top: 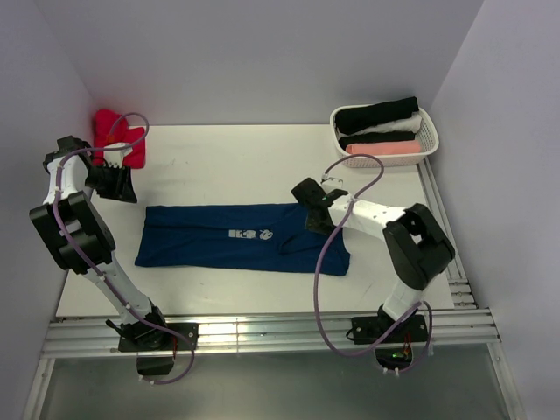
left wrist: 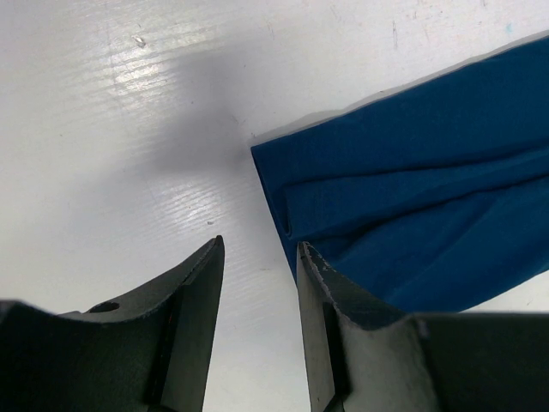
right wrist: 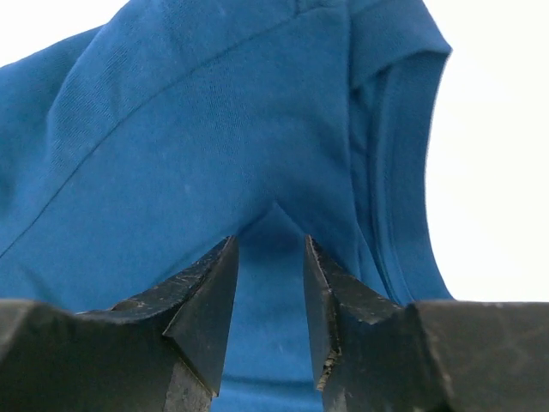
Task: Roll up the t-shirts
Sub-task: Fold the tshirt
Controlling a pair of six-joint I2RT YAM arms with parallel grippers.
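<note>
Soft, limp, light navy-blue cloth t-shirt point(top: 219, 238), folded long, wants pinching at an end edge; left gripper point(left wrist: 257, 251) and right gripper point(right wrist: 269, 245) both gape apart

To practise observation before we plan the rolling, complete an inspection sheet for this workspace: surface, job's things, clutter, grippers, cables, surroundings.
Surface: white table, scuffed.
Job's things: navy blue cloth t-shirt with pale chest print, folded into a long flat strip; rolled black, white and pink shirts in a white plastic basket.
Clutter: crumpled red cloth, far left corner.
Grippers: left gripper open, over bare table beside the shirt's corner; right gripper open, over the shirt.
Cables: purple cables loop along both arms.
Surroundings: pale walls; metal rails at the near edge.
</note>
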